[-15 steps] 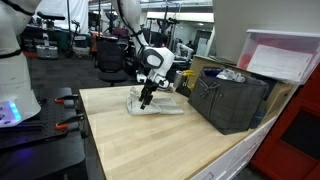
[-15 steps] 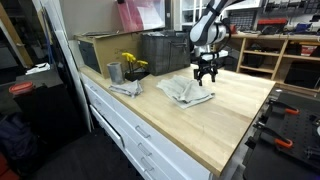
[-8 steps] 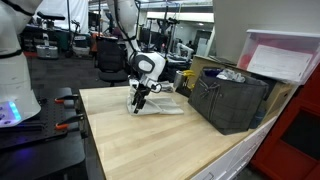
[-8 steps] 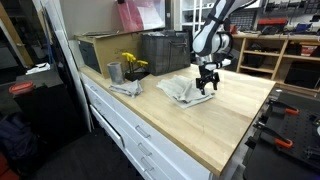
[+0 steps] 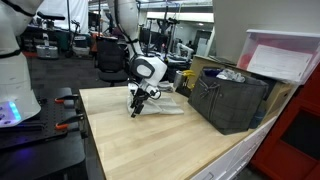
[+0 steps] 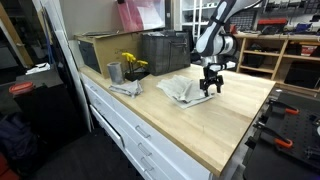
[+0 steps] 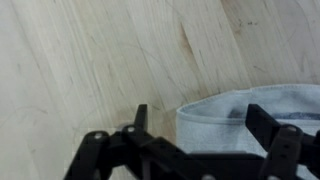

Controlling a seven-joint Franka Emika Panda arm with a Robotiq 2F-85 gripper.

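Observation:
A crumpled grey cloth point(image 5: 162, 103) point(image 6: 185, 92) lies on the wooden table point(image 5: 140, 145). My gripper point(image 5: 136, 108) point(image 6: 211, 91) hangs low over the edge of the cloth that lies farthest from the bins, fingers pointing down. In the wrist view the gripper point(image 7: 200, 112) is open, and the folded hem of the cloth point(image 7: 225, 125) lies between its two black fingers. One finger point(image 7: 141, 112) stands over bare wood and the second over the cloth. Nothing is held.
A dark grey bin point(image 5: 230, 100) stands on the table beyond the cloth, with more bins point(image 6: 165, 50) at the back. A metal cup point(image 6: 114, 72), yellow-handled tools point(image 6: 132, 63) and a second cloth point(image 6: 125, 88) sit farther along the table. Bare wood point(image 6: 215, 135) lies on one side of the gripper.
The gripper has moved across the cloth toward its outer edge, away from the bins, and come lower. Its jaws have stayed open.

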